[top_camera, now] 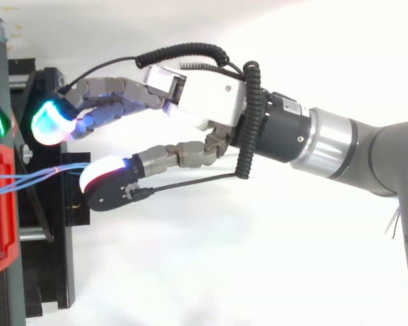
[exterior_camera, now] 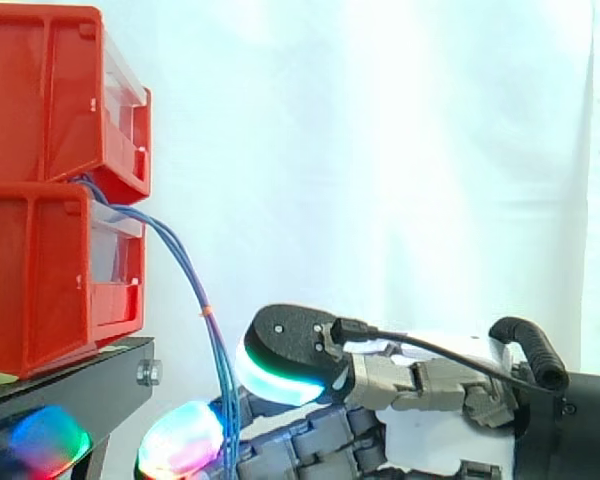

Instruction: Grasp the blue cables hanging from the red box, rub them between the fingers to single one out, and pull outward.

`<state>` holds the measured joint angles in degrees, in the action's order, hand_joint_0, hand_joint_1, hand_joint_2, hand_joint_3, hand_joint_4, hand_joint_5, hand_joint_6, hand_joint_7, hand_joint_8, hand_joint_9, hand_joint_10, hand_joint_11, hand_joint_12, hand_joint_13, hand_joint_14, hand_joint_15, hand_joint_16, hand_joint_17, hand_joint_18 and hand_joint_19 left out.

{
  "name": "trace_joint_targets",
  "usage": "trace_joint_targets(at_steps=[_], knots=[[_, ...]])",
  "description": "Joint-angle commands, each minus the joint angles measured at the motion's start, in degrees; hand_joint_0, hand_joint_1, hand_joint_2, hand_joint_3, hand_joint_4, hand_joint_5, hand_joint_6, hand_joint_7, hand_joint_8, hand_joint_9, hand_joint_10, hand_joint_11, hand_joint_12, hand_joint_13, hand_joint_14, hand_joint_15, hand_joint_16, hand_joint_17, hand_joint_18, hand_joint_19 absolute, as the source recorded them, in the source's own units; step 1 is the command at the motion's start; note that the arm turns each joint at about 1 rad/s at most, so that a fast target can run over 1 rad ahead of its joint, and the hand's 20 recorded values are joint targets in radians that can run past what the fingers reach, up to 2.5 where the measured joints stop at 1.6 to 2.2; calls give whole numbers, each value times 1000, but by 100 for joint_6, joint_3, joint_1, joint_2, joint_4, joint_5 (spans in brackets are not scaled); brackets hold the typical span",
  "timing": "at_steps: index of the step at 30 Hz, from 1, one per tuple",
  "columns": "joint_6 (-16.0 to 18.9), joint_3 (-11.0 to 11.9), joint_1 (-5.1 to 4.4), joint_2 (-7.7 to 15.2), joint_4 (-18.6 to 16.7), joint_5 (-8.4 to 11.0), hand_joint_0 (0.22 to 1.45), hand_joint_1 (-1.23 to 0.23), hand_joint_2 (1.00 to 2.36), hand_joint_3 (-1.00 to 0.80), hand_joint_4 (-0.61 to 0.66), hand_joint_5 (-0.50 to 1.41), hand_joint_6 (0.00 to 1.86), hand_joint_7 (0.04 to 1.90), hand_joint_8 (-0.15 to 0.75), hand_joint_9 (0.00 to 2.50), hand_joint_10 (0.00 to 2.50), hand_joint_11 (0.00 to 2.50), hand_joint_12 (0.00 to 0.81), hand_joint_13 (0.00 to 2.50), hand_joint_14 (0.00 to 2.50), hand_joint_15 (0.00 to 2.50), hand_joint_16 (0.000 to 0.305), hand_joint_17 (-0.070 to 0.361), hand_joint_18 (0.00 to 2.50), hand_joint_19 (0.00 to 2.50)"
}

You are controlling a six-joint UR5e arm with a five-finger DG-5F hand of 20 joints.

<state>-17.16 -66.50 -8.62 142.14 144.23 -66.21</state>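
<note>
Several thin blue cables [exterior_camera: 185,270] [top_camera: 51,173] come out between the upper red bin [exterior_camera: 50,100] and the lower red bin [exterior_camera: 40,280] and hang down in front of the stand, bound by a small orange tie [exterior_camera: 208,311]. My hand [exterior_camera: 430,420] [top_camera: 211,95] reaches in from the right, open, with its fingers stretched toward the bins. The cables drop through the gap between the thumb pad [exterior_camera: 280,375] [top_camera: 105,173] and the glowing fingertips [exterior_camera: 180,440] [top_camera: 51,122]. They run close past the thumb pad, and the lower ends are hidden behind the fingers.
The bins stand stacked on a black stand [exterior_camera: 70,380] [top_camera: 44,224] at the left, its front edge just beside my fingertips. A white curtain [exterior_camera: 400,150] hangs behind. Open room lies to the right of the stand, around the arm.
</note>
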Motion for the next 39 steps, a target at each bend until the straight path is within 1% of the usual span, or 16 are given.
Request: trace_joint_targets(at_steps=[1,4,5,6,10,13,21,27,31,34,37,39], knots=[[-59,-3,0,-2,-176,-24,506,-654,1002,-467,263,-155,503,789,284,646,8,252,392,442,7,194,50,112,257,127],[-50,-3,-35,-2,-263,-50,508,-651,1002,-464,272,-147,503,815,284,671,9,274,394,487,9,217,50,113,285,145],[-42,5,-26,-2,-299,-59,509,-650,1002,-467,274,-146,503,822,285,673,9,275,395,488,9,218,50,113,287,137],[-15,5,-35,-2,-386,-129,508,-650,1002,-463,280,-142,503,843,289,687,10,283,396,496,9,219,50,113,299,143],[64,5,-35,-11,-395,-234,512,-647,1003,-468,298,-128,503,918,290,708,11,307,397,515,9,232,50,112,321,158],[143,-3,-35,-11,-395,-287,516,-650,1002,-466,301,-111,503,1013,289,727,11,320,398,539,10,244,50,112,337,162],[161,-3,-43,-2,-395,-296,530,-672,1003,-457,273,-88,503,1150,292,783,12,347,391,584,11,265,49,109,375,185],[178,-3,-70,-2,-378,-349,555,-690,1006,-418,224,-73,502,1246,286,817,13,360,384,605,11,264,47,106,407,197],[231,-3,-70,-2,-378,-366,569,-699,1008,-381,202,-62,500,1340,286,834,13,374,381,623,11,275,46,104,420,211],[319,-3,-70,-11,-378,-366,575,-702,1010,-353,182,-72,548,1294,285,844,13,386,379,633,11,280,46,103,430,212],[424,-3,-70,-11,-369,-366,585,-710,1011,-315,167,-89,636,1161,283,853,14,392,380,644,12,285,46,103,442,226],[512,-3,-70,-11,-360,-366,585,-712,1013,-301,165,-93,652,1139,284,854,14,400,379,647,12,289,45,102,448,228]])
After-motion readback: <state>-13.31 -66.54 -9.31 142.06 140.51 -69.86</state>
